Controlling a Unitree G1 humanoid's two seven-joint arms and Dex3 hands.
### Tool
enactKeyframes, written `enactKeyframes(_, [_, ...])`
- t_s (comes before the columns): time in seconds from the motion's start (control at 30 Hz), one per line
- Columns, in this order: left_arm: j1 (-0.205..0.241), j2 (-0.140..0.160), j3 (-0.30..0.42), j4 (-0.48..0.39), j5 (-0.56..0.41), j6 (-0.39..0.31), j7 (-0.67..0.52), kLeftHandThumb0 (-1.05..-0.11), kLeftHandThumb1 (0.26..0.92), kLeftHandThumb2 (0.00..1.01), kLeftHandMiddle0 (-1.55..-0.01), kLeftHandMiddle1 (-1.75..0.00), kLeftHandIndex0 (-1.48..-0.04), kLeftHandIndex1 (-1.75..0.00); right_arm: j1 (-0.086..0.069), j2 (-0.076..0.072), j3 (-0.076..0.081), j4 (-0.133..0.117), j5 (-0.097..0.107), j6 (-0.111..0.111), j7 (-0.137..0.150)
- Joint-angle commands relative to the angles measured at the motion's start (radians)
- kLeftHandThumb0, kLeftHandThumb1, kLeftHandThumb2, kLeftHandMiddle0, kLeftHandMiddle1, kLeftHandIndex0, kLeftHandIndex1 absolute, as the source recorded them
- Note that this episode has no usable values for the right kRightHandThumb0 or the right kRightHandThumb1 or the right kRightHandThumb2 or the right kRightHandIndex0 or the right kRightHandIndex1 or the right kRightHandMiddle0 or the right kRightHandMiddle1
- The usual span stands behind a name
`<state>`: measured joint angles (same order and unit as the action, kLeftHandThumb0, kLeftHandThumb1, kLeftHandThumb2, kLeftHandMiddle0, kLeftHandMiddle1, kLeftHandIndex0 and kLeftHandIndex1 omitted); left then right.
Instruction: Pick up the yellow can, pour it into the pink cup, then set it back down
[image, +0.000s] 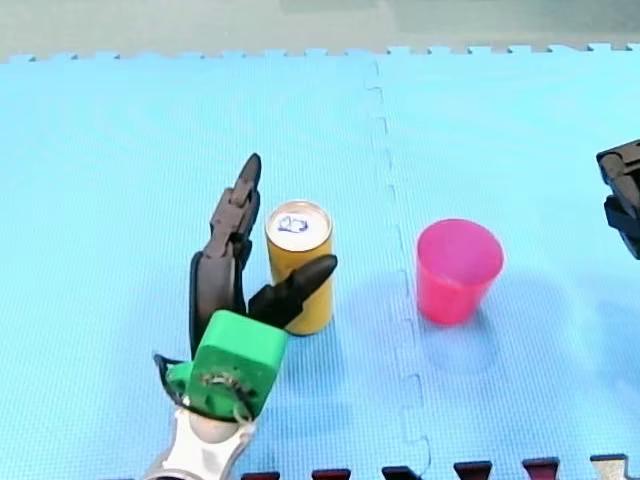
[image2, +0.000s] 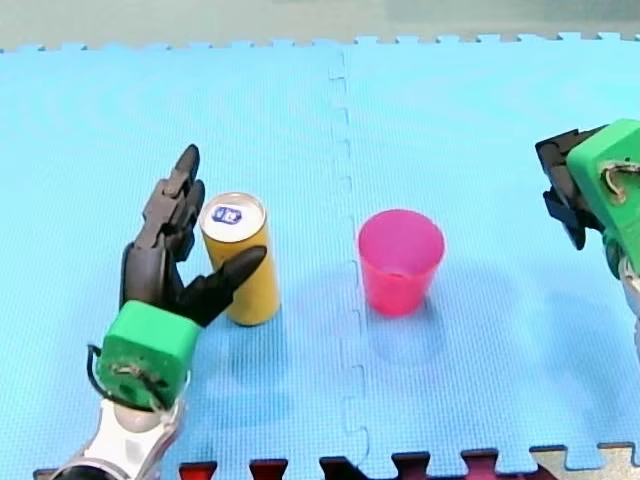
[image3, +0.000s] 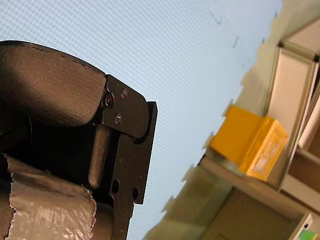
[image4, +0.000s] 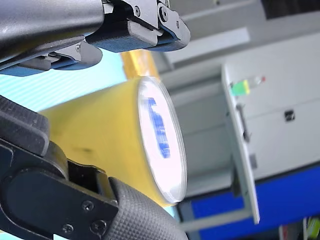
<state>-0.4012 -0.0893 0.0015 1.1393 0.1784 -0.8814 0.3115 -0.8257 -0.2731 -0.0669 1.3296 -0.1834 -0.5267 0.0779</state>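
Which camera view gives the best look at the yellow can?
The second head view: the yellow can shows top to base, upright, with the left hand at its sides. The first head view shows nearly the same; the second wrist view shows its lid and side close up. The right hand is far right.

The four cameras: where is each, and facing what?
First head view: on the head, facing down at the mat, yellow can and pink cup; open left hand by the can, right hand at the edge.
Second head view: same scene, slightly aside.
First wrist view: on a wrist, looking across the mat to a yellow box; black hand shows.
Second wrist view: on the left wrist, facing the can's top past its fingers.
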Motion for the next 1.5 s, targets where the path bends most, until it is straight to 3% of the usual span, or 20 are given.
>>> enactKeyframes(0.0, [0.032,0.021,0.004,-0.028,0.0,0.032,0.007,-0.957,0.822,0.02,-0.31,-0.01,-0.26,0.0,-0.006,0.0,0.0,-0.001,0.0,0.001,-0.005])
enactKeyframes(0.23, [0.08,0.067,-0.006,-0.068,0.033,0.064,0.057,-1.035,0.88,0.02,-0.31,0.0,-0.28,0.0,-0.01,0.005,0.001,0.0,0.001,0.01,-0.01])
enactKeyframes(0.47, [0.096,0.095,-0.03,-0.084,0.082,0.083,0.105,-1.047,0.902,0.01,-0.3,0.0,-0.28,0.0,-0.013,0.007,0.002,-0.002,0.002,0.014,-0.011])
enactKeyframes(1.17, [0.111,0.105,-0.037,-0.078,0.065,0.075,0.081,-1.048,0.914,0.0,-0.28,0.0,-0.27,0.0,-0.012,0.005,-0.005,0.005,0.005,0.014,0.009])
enactKeyframes(1.47, [0.059,0.093,-0.05,-0.047,0.076,0.118,0.082,-1.048,0.909,0.0,-0.31,-0.01,-0.28,0.0,-0.009,0.008,-0.006,0.006,0.003,0.011,0.008])
